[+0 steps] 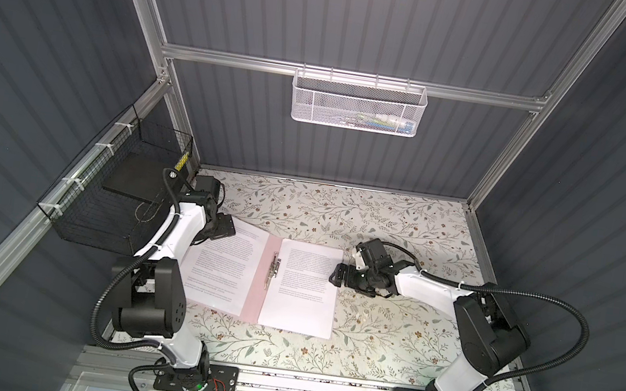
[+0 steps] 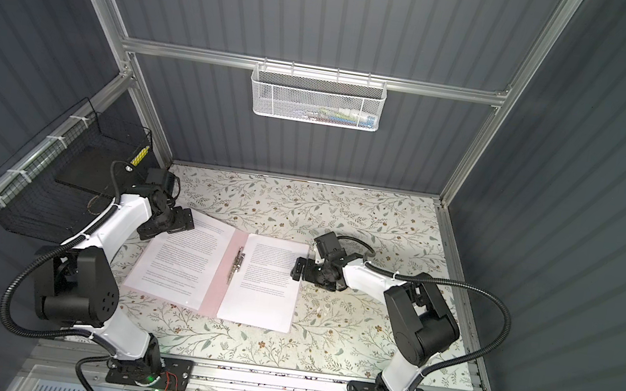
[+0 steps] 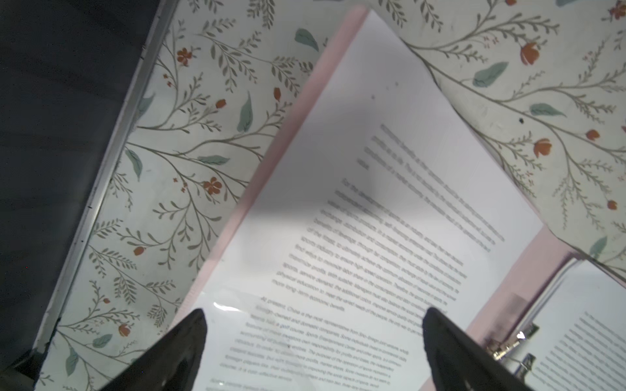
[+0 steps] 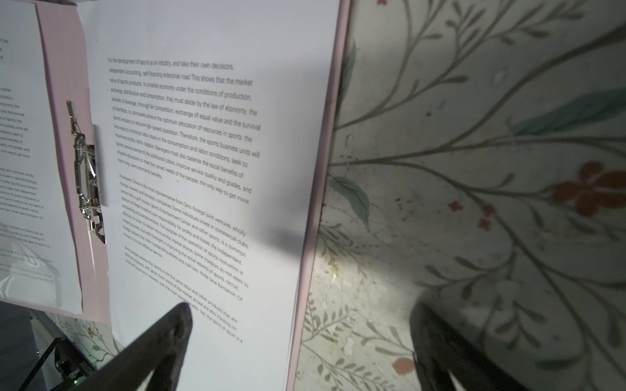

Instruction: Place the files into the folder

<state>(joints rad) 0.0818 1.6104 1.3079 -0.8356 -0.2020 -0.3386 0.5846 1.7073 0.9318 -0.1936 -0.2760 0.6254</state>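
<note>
Files [image 1: 304, 287] lie in the open folder [image 1: 256, 282]. Left gripper [image 3: 313, 325] and right gripper [image 4: 301, 309] both gape empty. Next I'd pinch its right edge to close it.

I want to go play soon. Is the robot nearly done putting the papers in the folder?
Nearly. Done: sheets lie on both halves of the open folder. In hand: nothing; the left fingers and right fingers are open, by the sheets' edges. Left, I think: closing the folder.
</note>
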